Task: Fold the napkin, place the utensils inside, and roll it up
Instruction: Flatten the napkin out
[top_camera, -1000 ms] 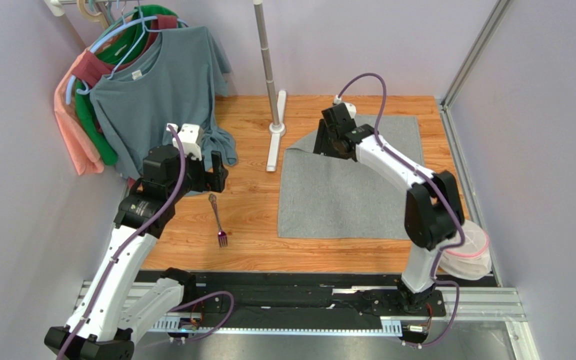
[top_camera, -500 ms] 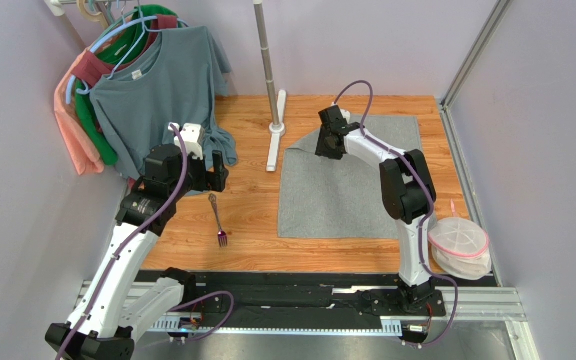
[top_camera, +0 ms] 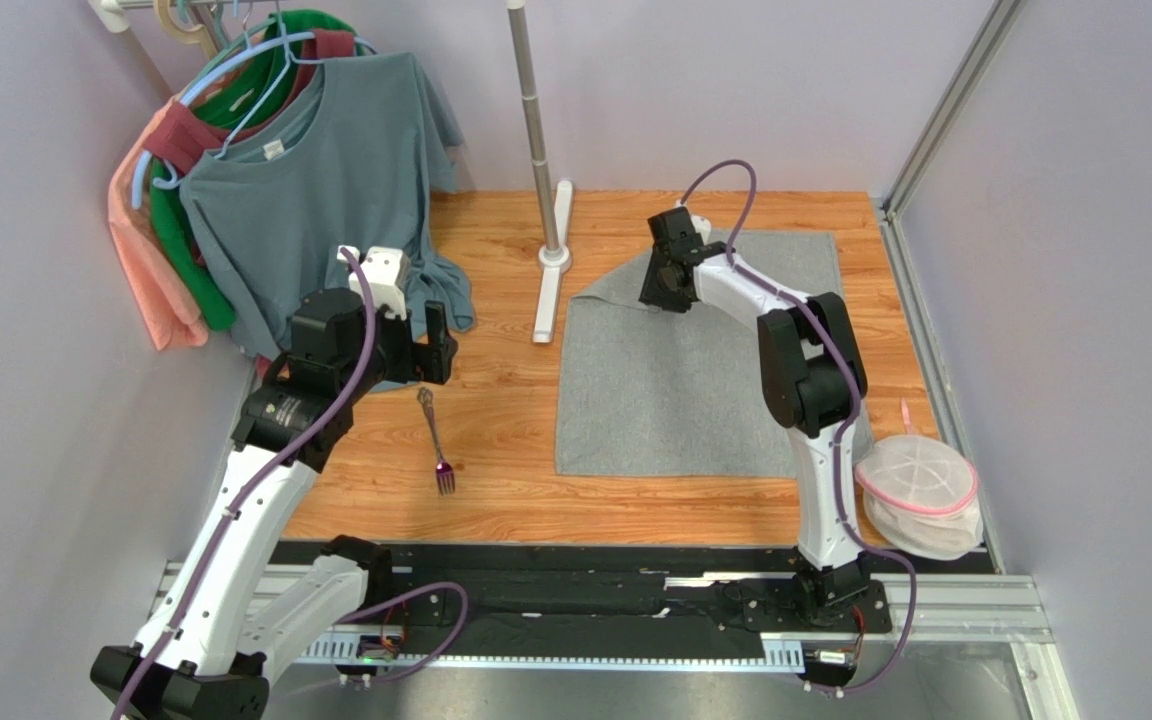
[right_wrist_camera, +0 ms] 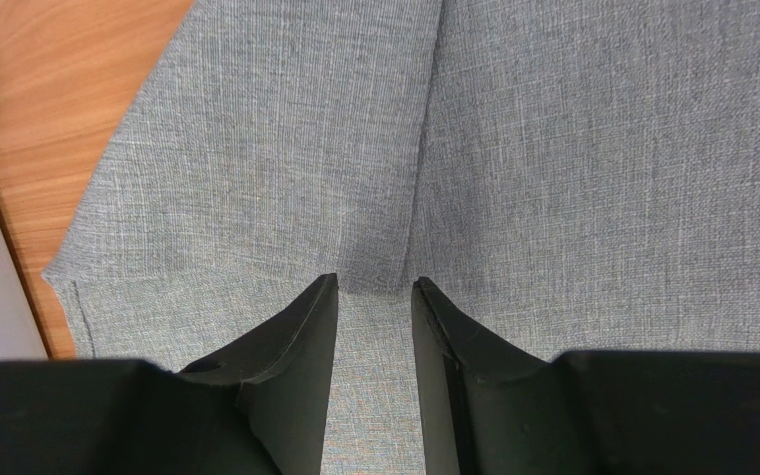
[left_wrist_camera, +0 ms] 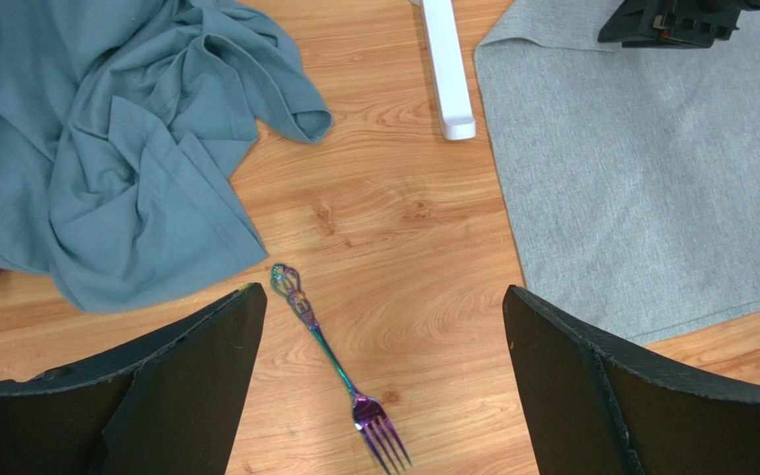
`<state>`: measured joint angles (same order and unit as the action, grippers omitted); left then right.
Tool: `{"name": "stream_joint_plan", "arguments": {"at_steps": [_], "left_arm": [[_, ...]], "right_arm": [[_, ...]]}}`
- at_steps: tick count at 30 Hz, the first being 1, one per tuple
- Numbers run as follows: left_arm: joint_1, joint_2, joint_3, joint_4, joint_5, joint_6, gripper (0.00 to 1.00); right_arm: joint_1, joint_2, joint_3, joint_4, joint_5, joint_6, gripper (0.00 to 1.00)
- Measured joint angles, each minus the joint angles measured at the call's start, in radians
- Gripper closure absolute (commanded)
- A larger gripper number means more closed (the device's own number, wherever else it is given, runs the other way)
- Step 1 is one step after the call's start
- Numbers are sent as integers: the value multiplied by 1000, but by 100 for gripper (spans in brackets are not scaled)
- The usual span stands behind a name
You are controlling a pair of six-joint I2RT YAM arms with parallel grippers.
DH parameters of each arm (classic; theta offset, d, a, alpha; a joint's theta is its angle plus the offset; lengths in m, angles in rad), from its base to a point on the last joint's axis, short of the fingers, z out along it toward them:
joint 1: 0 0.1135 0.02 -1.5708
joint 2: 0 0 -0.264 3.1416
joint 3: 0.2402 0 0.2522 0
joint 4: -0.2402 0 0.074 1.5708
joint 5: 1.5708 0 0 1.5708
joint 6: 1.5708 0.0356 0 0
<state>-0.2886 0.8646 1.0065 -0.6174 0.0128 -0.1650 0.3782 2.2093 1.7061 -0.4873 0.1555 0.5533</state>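
Napkin (top_camera: 702, 375): plain grey cloth, lying spread flat on the right half of the wooden table (top_camera: 507, 450). Its far-left corner is folded over inward, lying flat on the cloth; the other edges are lying flat. The weave is showing close up in the right wrist view (right_wrist_camera: 602, 148).

Right gripper (top_camera: 660, 285): reaching down onto that far-left corner. Its two fingers are standing close together and closing around the tip of the folded corner, not yet pinching it; a crease is running away from the tip across the cloth.

Fork (top_camera: 437, 440): slim, dark metal with a purple-blue sheen, lying on bare wood well to the left of the napkin, not touching it. Its prongs are pointing toward the near edge and its ornate handle toward the far side (left_wrist_camera: 339, 371).

Left gripper (top_camera: 425, 338): hovering above the fork's handle end, fingers spread wide apart and holding nothing (left_wrist_camera: 382, 297).

T-shirt (top_camera: 319, 195): blue-grey, hanging on a hanger at the far left, its hem pooling on the table just beside the fork handle (left_wrist_camera: 106, 148).

Other garments (top_camera: 162, 255): green, red and pink, hanging behind the T-shirt.

Stand (top_camera: 552, 255): metal pole on a white foot, just beside the napkin's left edge.

Net bag (top_camera: 920, 488): white with pink trim, sitting near the napkin's near-right corner.
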Motion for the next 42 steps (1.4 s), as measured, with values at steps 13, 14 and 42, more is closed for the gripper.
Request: {"name": "stream_joint_plan", "arguments": {"at_steps": [13,14,42], "left_arm": [[-7,0,0,0,0,0,1],[-8,0,0,0,-1,0,1],[-44,0,0,0,-45,12,1]], "right_arm": [[-5,38,34,14,-24,2,71],[-5,39,34,14,-26,3,73],[-6,80,131,99,-81,140,100]]}}
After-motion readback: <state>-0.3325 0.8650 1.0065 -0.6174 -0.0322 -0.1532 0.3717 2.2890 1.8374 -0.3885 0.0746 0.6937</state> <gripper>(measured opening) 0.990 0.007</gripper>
